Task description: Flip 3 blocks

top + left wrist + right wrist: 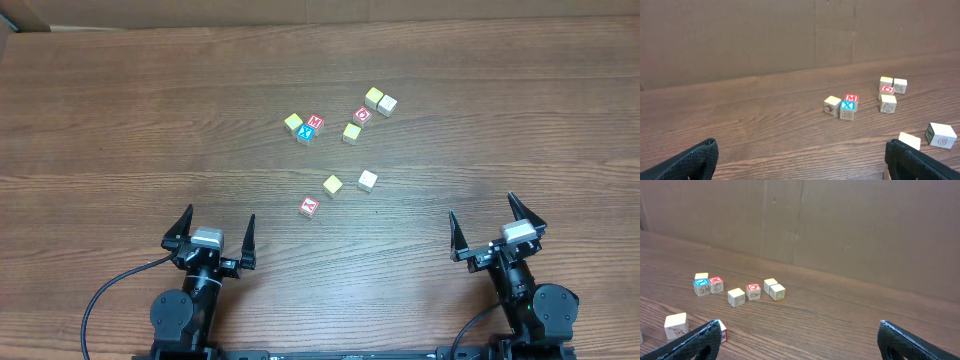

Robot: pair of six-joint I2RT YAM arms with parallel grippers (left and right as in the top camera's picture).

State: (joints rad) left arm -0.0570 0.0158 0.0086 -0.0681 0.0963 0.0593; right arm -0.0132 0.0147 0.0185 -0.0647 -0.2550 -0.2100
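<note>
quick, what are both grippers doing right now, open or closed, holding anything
Left gripper: open, holding nothing.
Right gripper: open, holding nothing.

Soft, even light from above fills the wooden table [120, 120] without glare; the cubes [368, 180] beyond the jaws cast only faint, short shadows. In the wrist views the black fingertips [695, 162] look slightly blurred.
</note>
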